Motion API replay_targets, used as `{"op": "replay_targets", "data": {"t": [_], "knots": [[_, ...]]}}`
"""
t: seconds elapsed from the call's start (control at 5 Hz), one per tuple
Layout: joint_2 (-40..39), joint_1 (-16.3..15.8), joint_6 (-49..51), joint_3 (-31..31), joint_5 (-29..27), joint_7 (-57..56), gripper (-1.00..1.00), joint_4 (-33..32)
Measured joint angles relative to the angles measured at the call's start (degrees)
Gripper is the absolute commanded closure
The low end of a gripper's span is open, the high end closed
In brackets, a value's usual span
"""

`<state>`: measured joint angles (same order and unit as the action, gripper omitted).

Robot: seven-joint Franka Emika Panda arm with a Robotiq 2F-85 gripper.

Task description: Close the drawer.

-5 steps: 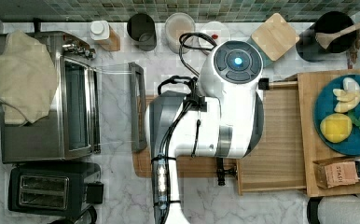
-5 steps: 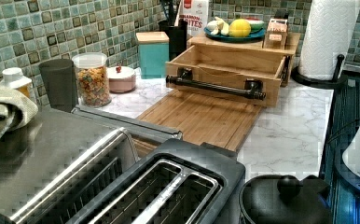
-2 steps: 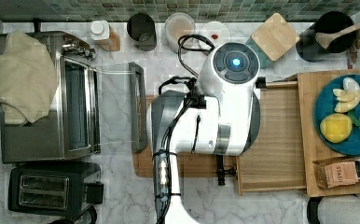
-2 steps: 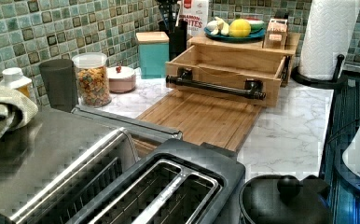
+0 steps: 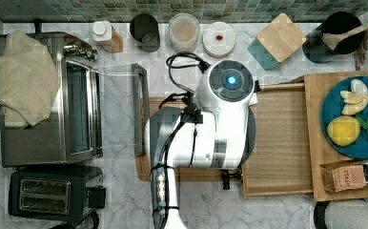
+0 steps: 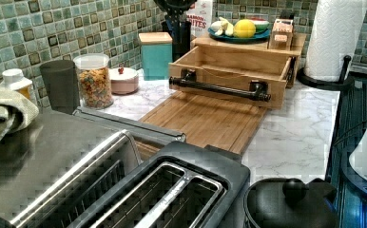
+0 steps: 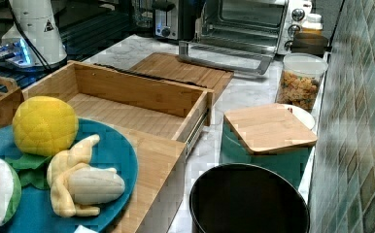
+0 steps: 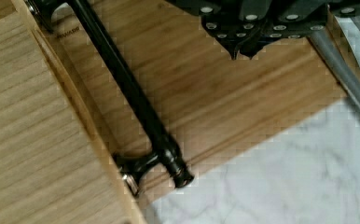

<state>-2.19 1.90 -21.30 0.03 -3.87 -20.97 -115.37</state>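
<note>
drawer (image 6: 229,71) sitting pulled open, upper centre of left view, over cutting board (image 6: 205,118) | gripper (image 8: 243,44) hovering beside handle (image 8: 127,88), fingers pinched together, holding nothing | risk: off-centre push skewing drawer, jamming slides, or fingers snagging handle

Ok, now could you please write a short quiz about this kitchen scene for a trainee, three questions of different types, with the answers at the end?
1. True or false: the drawer is fully shut.
2. What lies flat on the counter just in front of the drawer's black handle? A) a frying pan B) a cutting board C) a laptop
3. Fill in: the lemon rests on a ___ plate on top of the wooden unit.

Key: 1 false, it stands pulled out; 2 B; 3 blue.
</note>
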Motion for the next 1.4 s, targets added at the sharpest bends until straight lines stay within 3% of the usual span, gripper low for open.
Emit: {"op": "replay_targets", "data": {"t": [0.2, 0.8, 1.0, 1.4], "knots": [[0.2, -0.33, -0.63, 1.97, 0.0, -5.08, 1.0, -2.57], [4.46, -1.67, -19.68, 2.78, 1.07, -26.42, 1.0, -17.57], [3.96, -1.48, -22.4, 2.7, 3.91, -26.62, 1.0, -19.81], [3.1, -1.5, -27.63, 2.71, 4.27, -26.62, 1.0, -22.83]]}}
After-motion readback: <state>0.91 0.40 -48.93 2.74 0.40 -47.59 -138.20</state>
